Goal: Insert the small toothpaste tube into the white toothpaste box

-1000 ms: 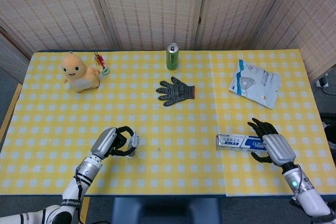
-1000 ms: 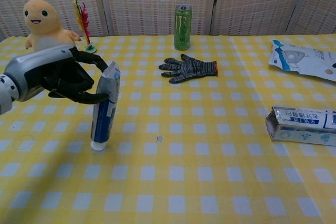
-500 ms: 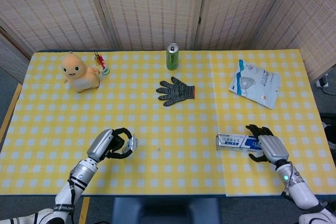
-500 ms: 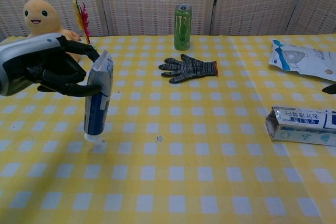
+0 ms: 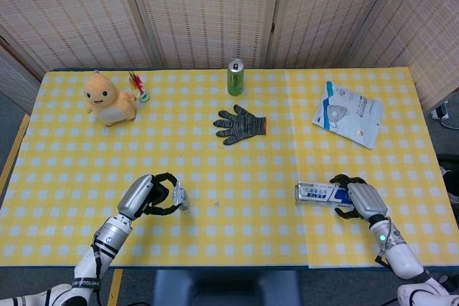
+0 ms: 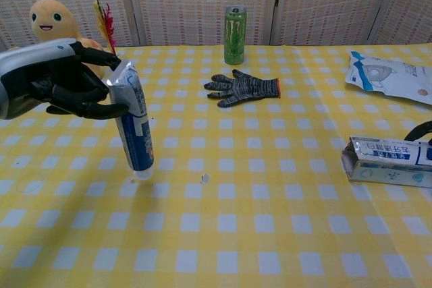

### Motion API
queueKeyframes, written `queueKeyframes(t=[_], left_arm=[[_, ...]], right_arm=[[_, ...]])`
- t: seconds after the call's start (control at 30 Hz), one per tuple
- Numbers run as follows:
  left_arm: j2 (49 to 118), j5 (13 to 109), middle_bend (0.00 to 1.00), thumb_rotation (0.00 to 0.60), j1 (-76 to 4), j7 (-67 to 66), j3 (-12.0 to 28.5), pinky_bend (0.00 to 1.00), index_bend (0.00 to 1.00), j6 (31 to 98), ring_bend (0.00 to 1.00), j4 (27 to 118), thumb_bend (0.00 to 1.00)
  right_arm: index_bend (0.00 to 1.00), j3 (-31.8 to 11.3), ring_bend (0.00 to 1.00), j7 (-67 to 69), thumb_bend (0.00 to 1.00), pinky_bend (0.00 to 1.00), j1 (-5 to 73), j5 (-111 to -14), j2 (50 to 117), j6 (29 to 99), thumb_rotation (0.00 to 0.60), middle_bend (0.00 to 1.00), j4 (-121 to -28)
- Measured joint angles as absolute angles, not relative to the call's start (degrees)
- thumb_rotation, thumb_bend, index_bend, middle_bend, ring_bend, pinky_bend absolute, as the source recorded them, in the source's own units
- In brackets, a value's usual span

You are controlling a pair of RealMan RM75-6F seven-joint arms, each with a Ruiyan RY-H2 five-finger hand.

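The small toothpaste tube [image 6: 133, 129], blue and white, hangs cap down just above the table, tilted. My left hand [image 6: 57, 79] grips its crimped top end; from the head view the left hand [image 5: 147, 195] and tube [image 5: 179, 196] sit at the front left. The white toothpaste box [image 5: 320, 192] lies flat at the front right, its open flap end facing left [image 6: 349, 163]. My right hand [image 5: 358, 198] is at the box's right end with its fingers curled around it above and below. In the chest view only one dark fingertip [image 6: 422, 129] shows, arching over the box.
A grey work glove [image 5: 240, 124] lies mid-table, with a green can [image 5: 235, 77] behind it. A yellow plush toy [image 5: 107, 97] stands at the back left and a mask packet [image 5: 348, 113] lies at the back right. A tiny white speck [image 6: 205, 178] sits near the tube.
My left hand has lifted the tube off the table and tilted it, so the cap now points down and right. My right hand has lowered onto the box's right end.
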State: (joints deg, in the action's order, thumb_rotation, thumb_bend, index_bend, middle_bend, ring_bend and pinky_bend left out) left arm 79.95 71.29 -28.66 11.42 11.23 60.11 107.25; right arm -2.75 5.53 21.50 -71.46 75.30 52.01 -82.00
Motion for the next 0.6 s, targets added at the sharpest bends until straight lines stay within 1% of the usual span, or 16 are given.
queueKeyframes(t=[0.13, 0.27, 0.37, 0.6], left_arm=[[79.60, 71.09, 1.00, 0.600, -28.58, 12.87, 11.43, 1.00, 0.89, 60.14, 1.00, 107.97, 0.73], [78.54, 70.81, 1.00, 0.600, -28.48, 15.10, 11.77, 1.00, 0.89, 59.86, 1.00, 109.32, 0.73], [77.96, 70.81, 1.00, 0.600, -28.42, 15.69, 11.88, 1.00, 0.89, 59.89, 1.00, 109.98, 0.73], [76.56, 70.32, 1.00, 0.600, -28.54, 16.94, 12.24, 1.00, 0.89, 59.54, 1.00, 111.79, 0.73]], right_arm=[[0.36, -3.22, 0.29, 5.25, 0.33, 0.29, 21.22, -71.37, 76.84, 53.54, 0.600, 0.28, -81.15], [0.40, -3.62, 0.32, 5.30, 0.33, 0.33, 21.02, -71.61, 78.26, 54.69, 0.600, 0.31, -80.18], [0.41, -3.76, 0.33, 5.75, 0.33, 0.35, 20.89, -72.01, 78.67, 55.27, 0.600, 0.32, -79.97], [0.41, -4.11, 0.33, 8.30, 0.33, 0.35, 20.26, -73.77, 78.44, 57.55, 0.600, 0.32, -80.88]])
